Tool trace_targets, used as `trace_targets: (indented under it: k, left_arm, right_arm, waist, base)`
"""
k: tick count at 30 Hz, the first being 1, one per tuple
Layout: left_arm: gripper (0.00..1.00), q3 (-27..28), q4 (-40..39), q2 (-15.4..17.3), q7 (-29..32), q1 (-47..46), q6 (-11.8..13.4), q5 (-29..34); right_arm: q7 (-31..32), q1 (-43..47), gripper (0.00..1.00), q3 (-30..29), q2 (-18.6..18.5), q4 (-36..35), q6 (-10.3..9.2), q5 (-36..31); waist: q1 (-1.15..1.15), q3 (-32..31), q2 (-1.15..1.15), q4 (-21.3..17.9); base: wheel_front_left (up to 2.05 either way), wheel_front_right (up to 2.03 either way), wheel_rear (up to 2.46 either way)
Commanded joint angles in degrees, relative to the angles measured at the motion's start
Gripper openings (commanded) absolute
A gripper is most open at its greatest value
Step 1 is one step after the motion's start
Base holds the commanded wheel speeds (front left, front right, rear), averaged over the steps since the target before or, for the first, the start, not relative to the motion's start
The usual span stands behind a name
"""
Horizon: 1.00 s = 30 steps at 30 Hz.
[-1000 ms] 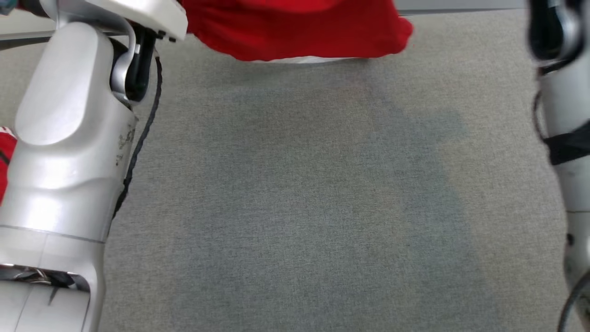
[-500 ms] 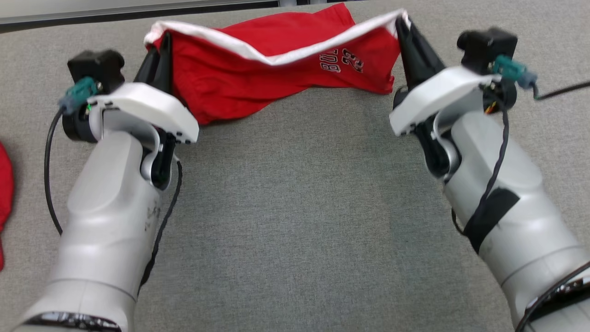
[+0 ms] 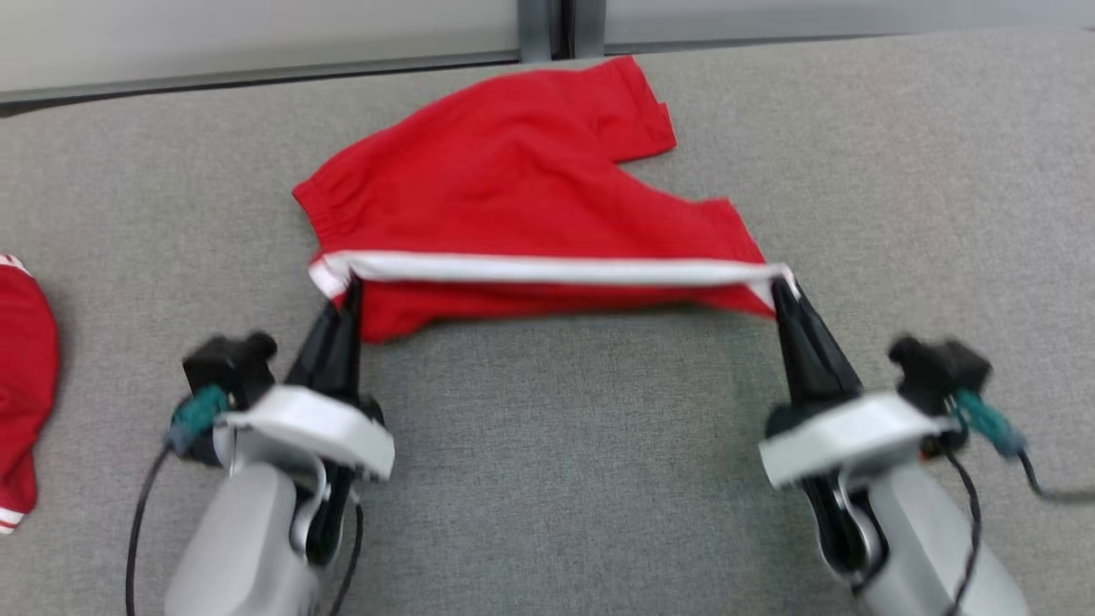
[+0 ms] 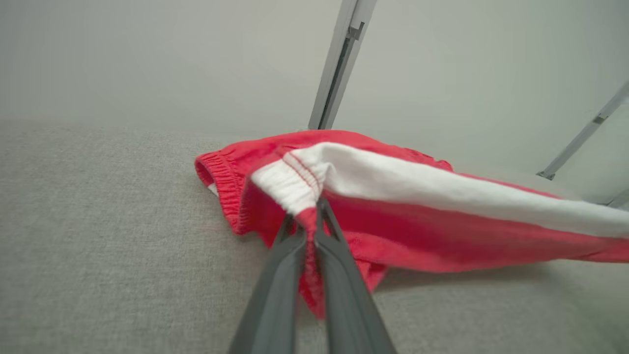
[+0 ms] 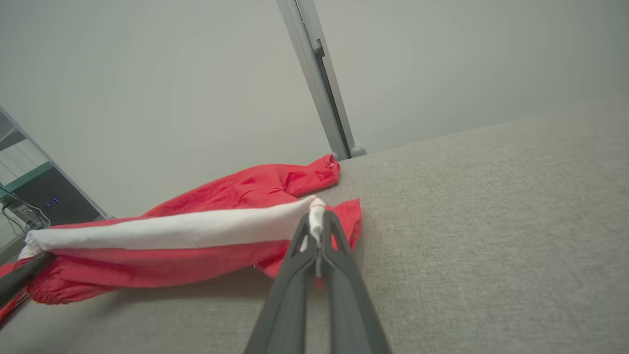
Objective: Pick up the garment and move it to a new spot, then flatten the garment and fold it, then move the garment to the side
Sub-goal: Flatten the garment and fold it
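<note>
Left tool [image 3: 351,288], right tool [image 3: 780,288], both clamped on red shorts [image 3: 513,188] (white stripe [image 3: 556,270] taut between)

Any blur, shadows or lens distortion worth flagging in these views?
Head view: soft overall, shorts, left gripper and right gripper slightly smeared. Left wrist view: near fingers out of focus, wall post leaning in frame. Right wrist view: soft shadow on the grey surface under the shorts.
</note>
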Motion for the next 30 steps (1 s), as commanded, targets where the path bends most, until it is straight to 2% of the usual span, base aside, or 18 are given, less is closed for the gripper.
trace_targets:
  k: [1,8,11,16,24,30]
  left_arm:
    - [0.0,-0.51,-1.43,1.19,-0.1,2.02,-0.07,0.54]
    - [0.0,-3.34,-10.87,5.35,-0.01,14.85,-0.07,1.3]
    - [0.0,-3.72,-15.45,7.53,2.12,19.65,0.04,1.08]
    - [0.0,-2.73,-25.01,10.63,7.9,27.26,2.1,-0.01]
    - [0.0,-1.88,-37.46,12.78,15.95,35.7,5.15,-1.96]
    - [0.0,-1.98,-40.27,11.94,19.35,37.23,6.56,-3.84]
  right_arm:
    - [-0.16,2.97,0.0,-0.72,-0.62,-2.24,-0.04,-0.94]
    - [0.56,20.08,0.0,-4.56,-1.72,-15.29,-0.04,-5.13]
    - [2.86,26.2,0.0,-6.55,-1.02,-21.05,-0.05,-6.38]
    - [7.75,35.21,0.0,-8.92,0.13,-31.14,-0.08,-8.57]
    - [14.42,43.68,0.0,-10.72,0.89,-40.91,-0.08,-10.15]
    - [16.58,43.7,0.0,-11.96,1.23,-41.85,-0.08,-10.25]
  waist:
    - [0.0,-0.92,0.0,0.44]
    - [0.0,-4.9,0.0,0.33]
    - [0.0,-6.37,0.0,0.12]
    - [0.0,-8.24,0.0,-0.24]
    - [0.0,-11.21,0.0,-0.44]
    - [0.0,-12.1,0.0,-0.04]
  base:
    - [0.0,0.0,0.0]
    - [0.0,0.0,0.0]
    - [0.0,0.0,0.0]
    - [0.0,0.0,0.0]
    - [0.0,0.0,0.0]
    - [0.0,0.0,0.0]
